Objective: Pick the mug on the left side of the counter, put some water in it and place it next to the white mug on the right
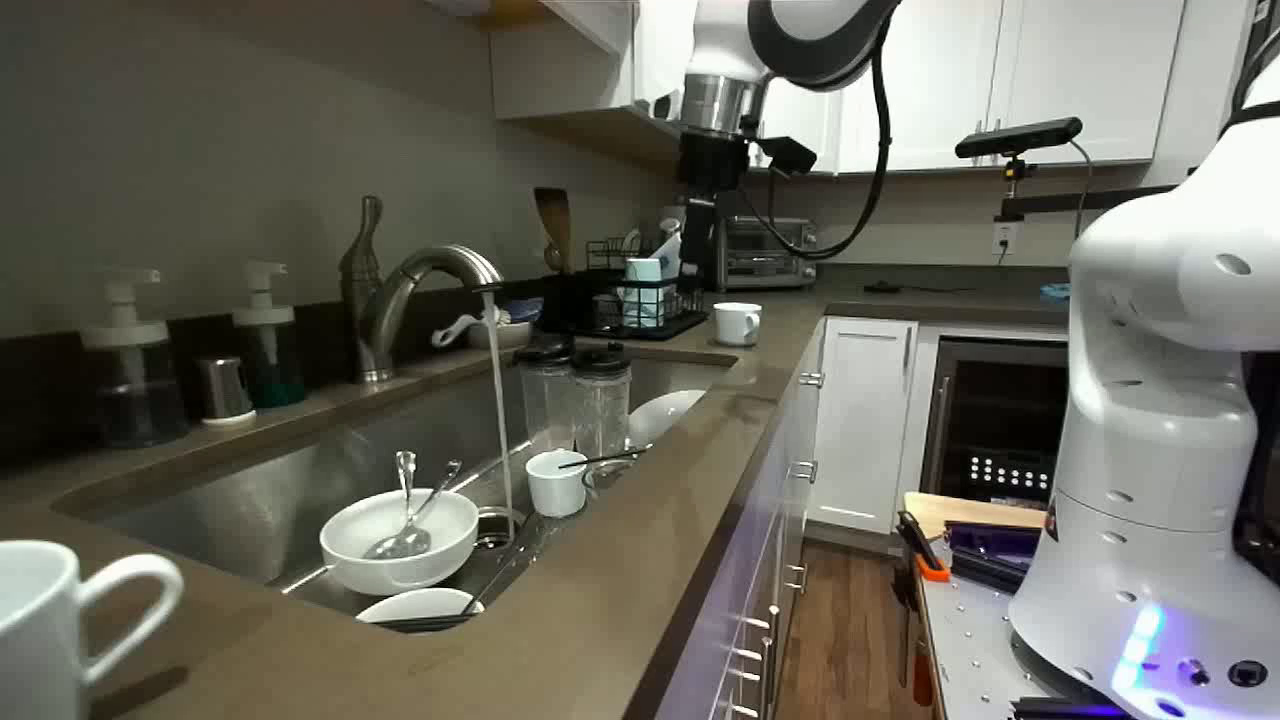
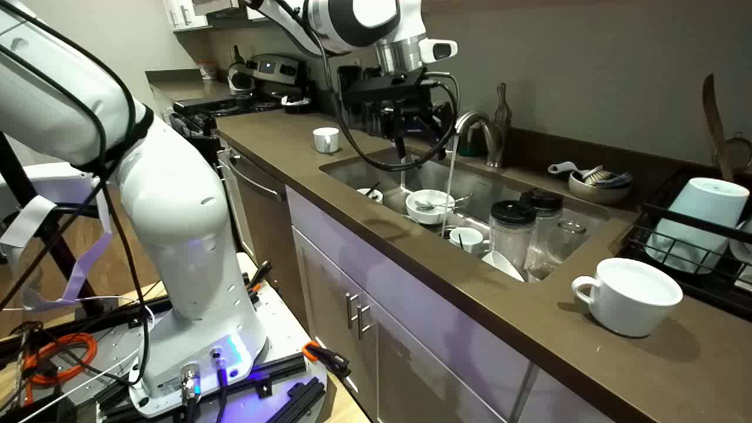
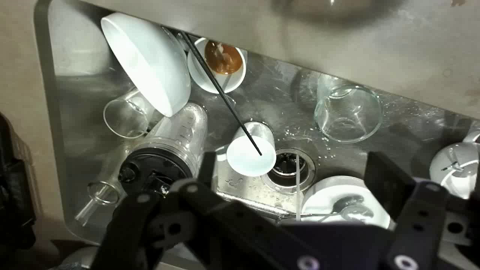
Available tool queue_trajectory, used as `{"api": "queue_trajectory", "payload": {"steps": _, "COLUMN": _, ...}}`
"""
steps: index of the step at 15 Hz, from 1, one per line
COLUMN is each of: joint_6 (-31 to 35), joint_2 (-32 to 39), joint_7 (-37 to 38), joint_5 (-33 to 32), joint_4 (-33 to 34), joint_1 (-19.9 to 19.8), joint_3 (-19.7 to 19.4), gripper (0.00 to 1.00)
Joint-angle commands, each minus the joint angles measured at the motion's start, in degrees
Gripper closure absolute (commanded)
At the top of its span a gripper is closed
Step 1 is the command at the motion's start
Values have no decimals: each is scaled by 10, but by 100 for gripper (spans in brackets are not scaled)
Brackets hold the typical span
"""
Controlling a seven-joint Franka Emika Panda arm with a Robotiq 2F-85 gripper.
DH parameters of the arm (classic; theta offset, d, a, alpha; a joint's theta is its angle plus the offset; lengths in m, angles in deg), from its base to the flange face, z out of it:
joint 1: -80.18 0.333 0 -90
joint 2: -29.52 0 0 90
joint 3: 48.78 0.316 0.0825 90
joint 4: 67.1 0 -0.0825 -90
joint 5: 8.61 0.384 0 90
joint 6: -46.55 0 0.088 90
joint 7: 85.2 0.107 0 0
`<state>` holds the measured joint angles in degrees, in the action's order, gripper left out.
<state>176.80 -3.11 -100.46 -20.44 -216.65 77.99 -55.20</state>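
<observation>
The claw (image 3: 295, 171) is hanging above the sink (image 3: 270, 99), spread wide and gripping nothing; the faucet (image 1: 405, 283) is running, presumably for filling the left mug (image 2: 325, 140).

The tabletop (image 1: 660, 500) is smooth, dark and grey-brown, with a steel sink (image 1: 230, 520) sunk into it; past one end of the sink a mug (image 2: 326, 140) stands upright; past the opposite end a white mug (image 2: 633, 302) stands upright, just beside a black dish rack (image 2: 717, 289); along the back edge stand two soap bottles (image 1: 270, 345), a metal cylinder (image 1: 227, 390), the faucet (image 1: 445, 258) and a small bowl (image 2: 596, 191); a toaster oven (image 1: 768, 252) sits farther off, partly hidden.
</observation>
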Motion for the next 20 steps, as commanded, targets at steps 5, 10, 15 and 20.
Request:
{"api": "queue_trajectory", "payload": {"steps": 5, "joint_6": -2, "joint_2": 0, "joint_7": -1, "joint_5": 2, "joint_4": 1, "joint_1": -2, "joint_3": 2, "gripper": 0}}
{"api": "queue_trajectory", "payload": {"steps": 10, "joint_6": -2, "joint_2": 0, "joint_7": -1, "joint_5": 2, "joint_4": 1, "joint_1": -2, "joint_3": 2, "gripper": 0}}
{"api": "queue_trajectory", "payload": {"steps": 15, "joint_6": -17, "joint_2": 69, "joint_7": -21, "joint_5": 7, "joint_4": 77, "joint_1": 30, "joint_3": 18, "gripper": 0}}
{"api": "queue_trajectory", "payload": {"steps": 20, "joint_6": -22, "joint_2": 190, "joint_7": -75, "joint_5": 22, "joint_4": 205, "joint_1": 76, "joint_3": 32, "gripper": 0}}
